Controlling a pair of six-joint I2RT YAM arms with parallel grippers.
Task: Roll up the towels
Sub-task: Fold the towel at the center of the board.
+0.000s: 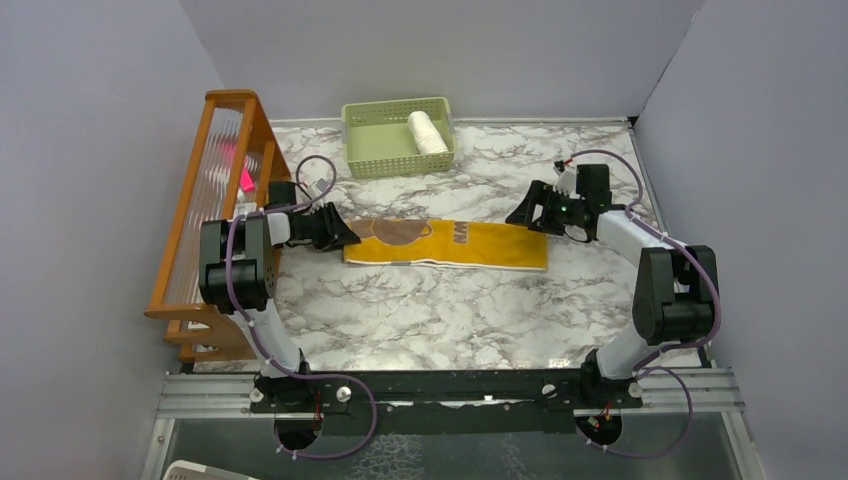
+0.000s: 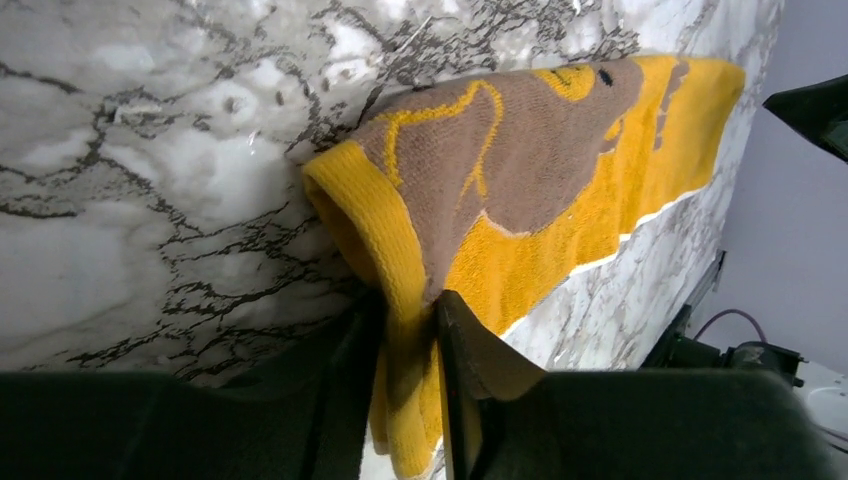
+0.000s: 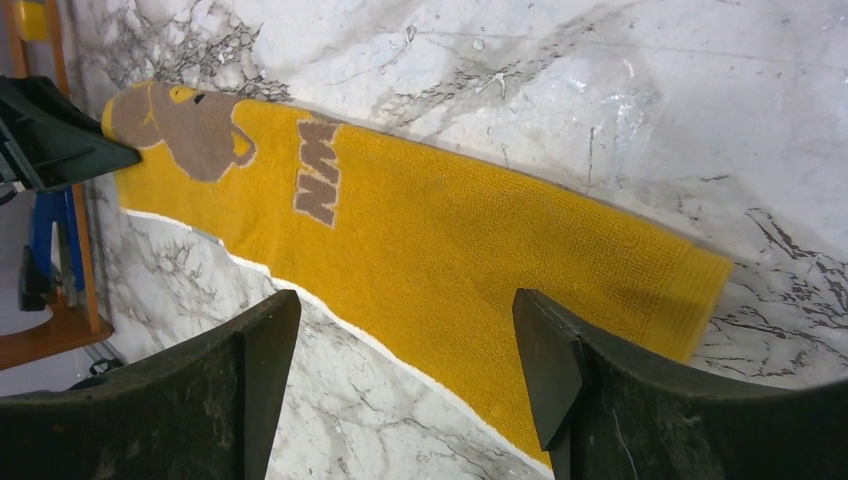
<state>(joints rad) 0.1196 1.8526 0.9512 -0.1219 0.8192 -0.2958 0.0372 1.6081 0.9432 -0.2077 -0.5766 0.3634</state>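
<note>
Left gripper pinches curled end of flat mustard-yellow towel

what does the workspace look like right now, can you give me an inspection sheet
surface: marble-patterned table, glossy
job's things: yellow towel lies flat across the middle, unrolled, its left end lifted and curled over; white towel rolled, lying inside the green basket at the far edge
clutter: wooden rack standing along the left edge
grippers: left gripper pinches the yellow towel's left end; right gripper open above the towel's right end, holding nothing
cables: purple cables loop along both arms, away from the towels
surroundings: grey walls on three sides
</note>
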